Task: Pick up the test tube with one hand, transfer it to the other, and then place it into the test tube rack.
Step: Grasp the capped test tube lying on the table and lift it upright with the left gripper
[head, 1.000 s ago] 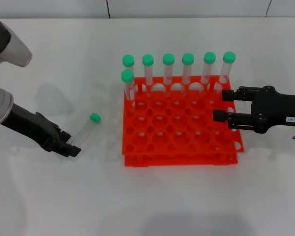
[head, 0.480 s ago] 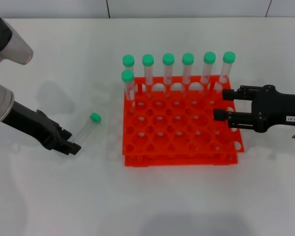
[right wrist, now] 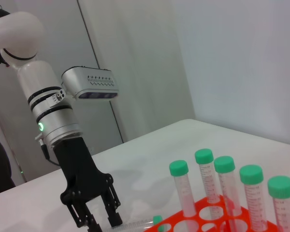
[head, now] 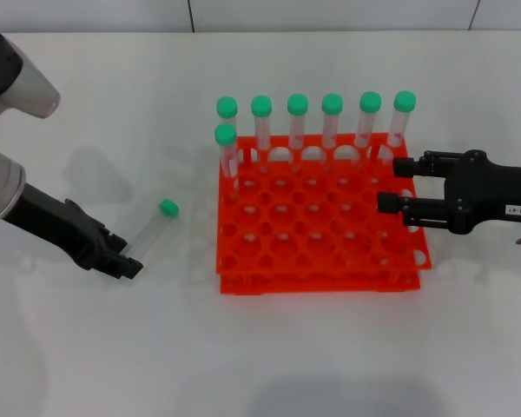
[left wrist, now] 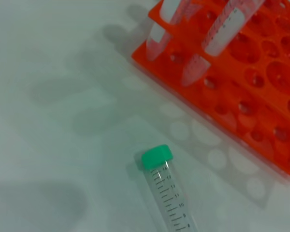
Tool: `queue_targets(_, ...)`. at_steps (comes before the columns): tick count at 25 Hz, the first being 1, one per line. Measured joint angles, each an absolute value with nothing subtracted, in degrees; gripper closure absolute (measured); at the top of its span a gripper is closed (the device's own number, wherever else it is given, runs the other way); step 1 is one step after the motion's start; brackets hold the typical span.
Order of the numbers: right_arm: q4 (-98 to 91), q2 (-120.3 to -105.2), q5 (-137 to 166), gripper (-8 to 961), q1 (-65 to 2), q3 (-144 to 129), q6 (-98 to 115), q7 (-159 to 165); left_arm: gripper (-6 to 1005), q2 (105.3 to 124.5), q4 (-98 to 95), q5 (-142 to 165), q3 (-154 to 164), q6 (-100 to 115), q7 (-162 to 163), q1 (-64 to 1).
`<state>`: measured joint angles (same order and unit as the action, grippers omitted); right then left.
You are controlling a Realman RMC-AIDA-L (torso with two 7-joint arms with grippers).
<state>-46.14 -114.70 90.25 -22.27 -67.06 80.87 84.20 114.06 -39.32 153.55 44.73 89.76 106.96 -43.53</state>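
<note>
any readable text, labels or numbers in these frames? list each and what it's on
"143-07", as best it reads in the head view: white label on the right gripper.
Graduation numbers printed along the loose test tube on the table by the left gripper: "14" down to "8" seem legible in the left wrist view.
Test tube rack: no readable text.

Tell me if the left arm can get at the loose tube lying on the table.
Probably yes. The left end effector already sits at the clear bottom end of the test tube, fingers open beside it, and nothing lies between them; the test tube rack stands apart to one side.
</note>
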Motion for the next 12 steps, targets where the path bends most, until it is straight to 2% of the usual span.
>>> queue_targets(12, -46.20, -114.69, 90.12, 305, -21.88, -67.06, 80.90, 84.20, 553, 114.35, -39.21, 154.96, 44.97, 89.50, 107.30, -43.47)
